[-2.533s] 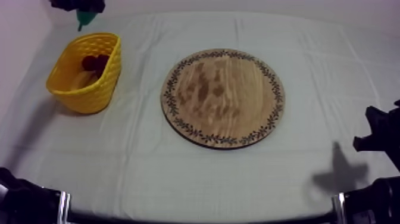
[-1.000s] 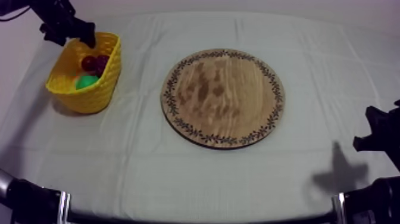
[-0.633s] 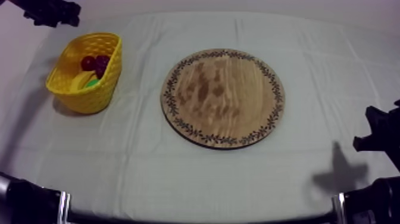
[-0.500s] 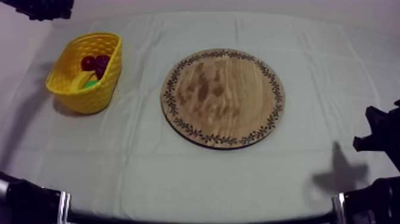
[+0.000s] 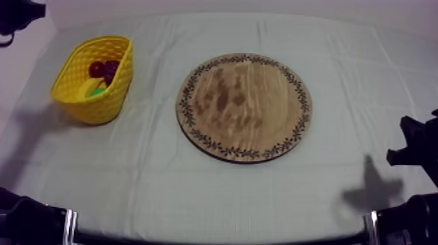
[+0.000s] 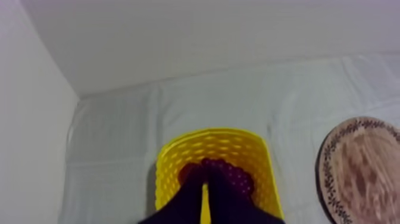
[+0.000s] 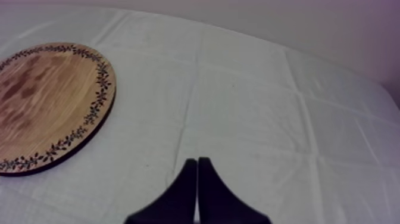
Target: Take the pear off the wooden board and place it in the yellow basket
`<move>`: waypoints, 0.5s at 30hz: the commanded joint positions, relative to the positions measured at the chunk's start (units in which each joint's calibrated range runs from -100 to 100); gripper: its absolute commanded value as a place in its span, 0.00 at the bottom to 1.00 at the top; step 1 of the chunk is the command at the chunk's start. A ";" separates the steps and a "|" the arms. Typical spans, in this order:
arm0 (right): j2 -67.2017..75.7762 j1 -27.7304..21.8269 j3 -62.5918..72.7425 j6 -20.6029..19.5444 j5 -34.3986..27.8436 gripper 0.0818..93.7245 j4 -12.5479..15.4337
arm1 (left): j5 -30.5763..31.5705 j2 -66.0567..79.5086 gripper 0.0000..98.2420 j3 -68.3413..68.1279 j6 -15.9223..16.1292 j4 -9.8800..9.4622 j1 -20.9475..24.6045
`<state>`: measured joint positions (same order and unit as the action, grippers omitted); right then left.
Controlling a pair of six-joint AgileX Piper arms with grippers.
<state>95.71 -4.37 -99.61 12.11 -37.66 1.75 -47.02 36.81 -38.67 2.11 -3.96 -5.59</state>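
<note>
We judge the task done; the pear (image 5: 98,92) lies in the basket (image 5: 98,111) at the left edge of the counter (image 5: 215,189); the board (image 5: 244,107) is bare; our left fingers (image 6: 187,205) and right fingers (image 7: 178,202) are narrowed together, empty.

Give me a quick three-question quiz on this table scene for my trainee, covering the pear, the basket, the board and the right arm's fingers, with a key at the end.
1. True or false: the pear lies on the wooden board.
2. Multiple choice: the right gripper has its fingers A) spread wide apart, B) together as a narrow wedge, C) closed round a banana.
3. Fill in: in the top view the yellow basket stands to the ____ of the wooden board.

Key: 1 false, the pear is in the yellow basket; 2 B; 3 left.
</note>
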 commanded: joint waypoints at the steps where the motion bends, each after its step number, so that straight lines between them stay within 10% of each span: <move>1: 0.05 0.00 -0.05 -0.02 0.00 0.00 -0.02 | 2.57 10.57 0.00 -7.42 -1.68 -0.67 -0.10; 15: 0.05 0.00 -0.05 0.00 0.00 0.00 -0.02 | 14.60 43.06 0.00 -39.22 -4.97 -2.65 0.25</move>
<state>95.71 -4.37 -99.61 12.11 -37.66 1.75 -33.88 72.97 -70.97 -2.49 -6.21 -5.35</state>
